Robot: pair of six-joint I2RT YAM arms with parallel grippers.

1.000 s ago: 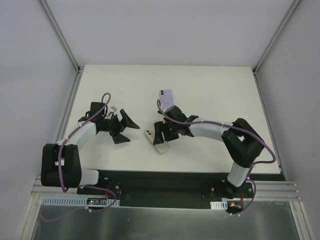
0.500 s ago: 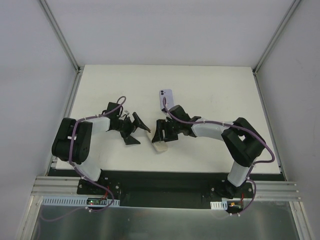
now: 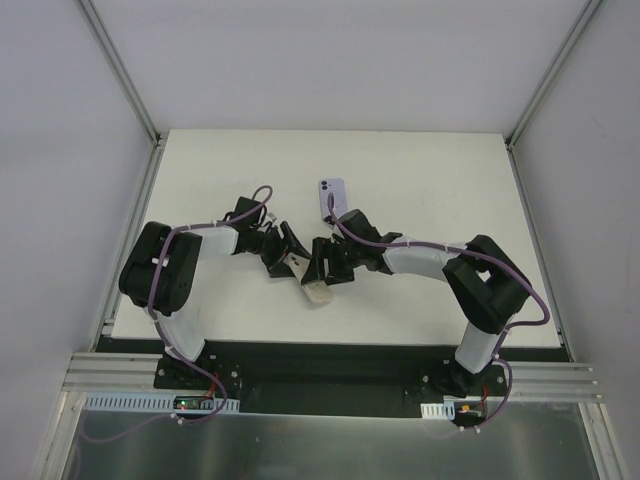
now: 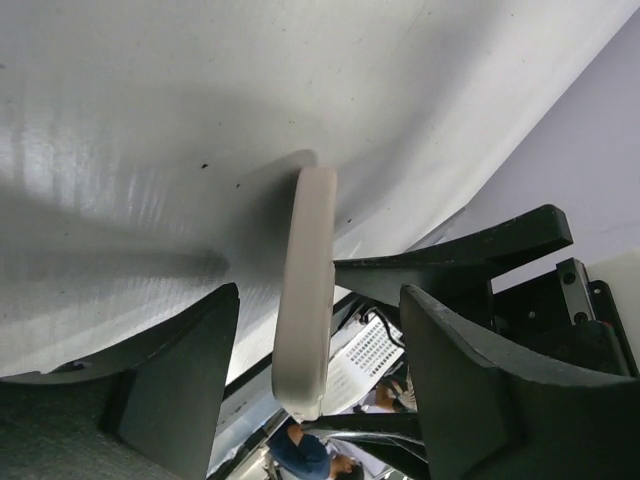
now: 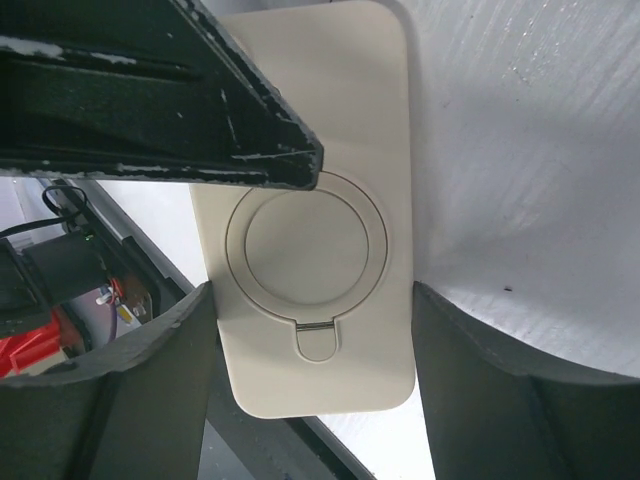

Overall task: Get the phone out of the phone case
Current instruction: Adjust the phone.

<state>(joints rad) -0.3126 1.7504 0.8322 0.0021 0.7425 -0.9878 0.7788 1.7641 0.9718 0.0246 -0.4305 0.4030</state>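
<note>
Currently the beige phone case [image 5: 320, 230] is near the middle of the table [image 3: 430, 180], its ring-stand back facing the right wrist camera. The right gripper [image 5: 313, 290] clamps it across its width, with a finger touching each long edge. From the other side the left gripper [image 4: 318, 295] straddles the case's thin edge, jaws apart with a gap on both sides. The purple phone [image 3: 332, 192] lies flat on the table just beyond the right gripper, apart from the case.
</note>
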